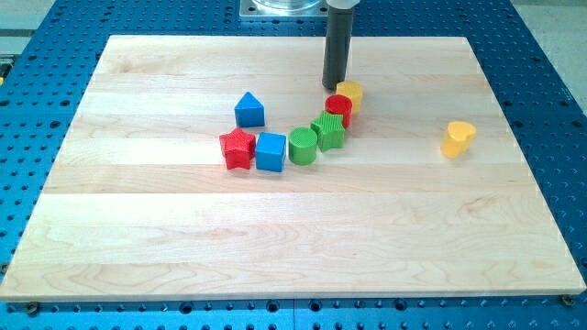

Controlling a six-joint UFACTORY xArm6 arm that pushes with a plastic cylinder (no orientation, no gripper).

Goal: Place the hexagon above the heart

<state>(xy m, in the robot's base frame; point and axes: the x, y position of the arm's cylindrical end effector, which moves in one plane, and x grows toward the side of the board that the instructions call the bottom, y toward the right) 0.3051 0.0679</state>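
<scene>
The yellow hexagon (350, 92) lies near the board's top centre, touching a red cylinder (338, 109) just below it. The yellow heart (457, 139) lies alone toward the view's right, lower than the hexagon and well to its right. My tip (334, 87) is at the hexagon's left edge, touching it or nearly so, and above the red cylinder. The dark rod rises from there to the view's top.
A curved row of blocks runs down-left from the red cylinder: a green star-like block (327, 131), a green cylinder (303, 145), a blue cube (271, 151) and a red star (238, 148). A blue house-shaped block (249, 110) sits above the row. The wooden board (293, 238) lies on a blue perforated table.
</scene>
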